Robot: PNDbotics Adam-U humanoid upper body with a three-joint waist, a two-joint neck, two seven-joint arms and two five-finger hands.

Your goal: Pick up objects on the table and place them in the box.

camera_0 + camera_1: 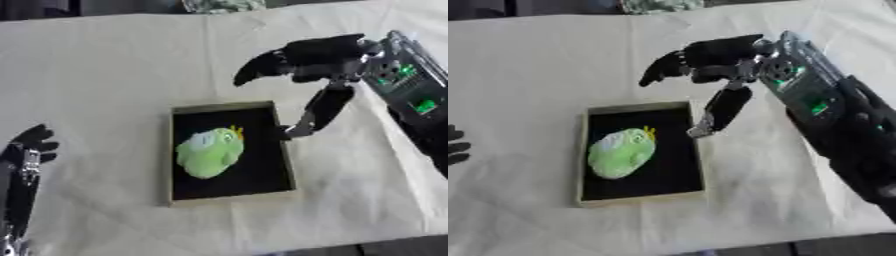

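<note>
1. Left eye view shows the box [229, 152] lying flat on the white cloth [105, 75] that covers the table. The box is my landmark for everything else.
2. The box has pale walls and a black inside.
3. A green soft toy [210, 151] lies inside the box, on the black bottom, closer to the left wall than the right wall. It has a little yellow bit on its top right side.
4. My right hand [311, 60] hangs in the air above the far right corner of the box. Its fingers [259, 67] are spread out and gently bent, pointing left and a bit down. It holds nothing.
5. My right thumb [325, 107] slants down and to the left. Its tip is just by the right wall of the box, near the top of that wall. I cannot tell if it touches the wall.
6. My right arm [833, 115] comes in from the right of the box. It is black and silver with small green lights on it.
7. My left hand [33, 142] rests well off to the left of the box, by the edge of the view. Its fingers point right and are relaxed. It holds nothing.
8. Something pale green and white [223, 5] sits at the far edge of the cloth, well past the box. I cannot tell what it is.
</note>
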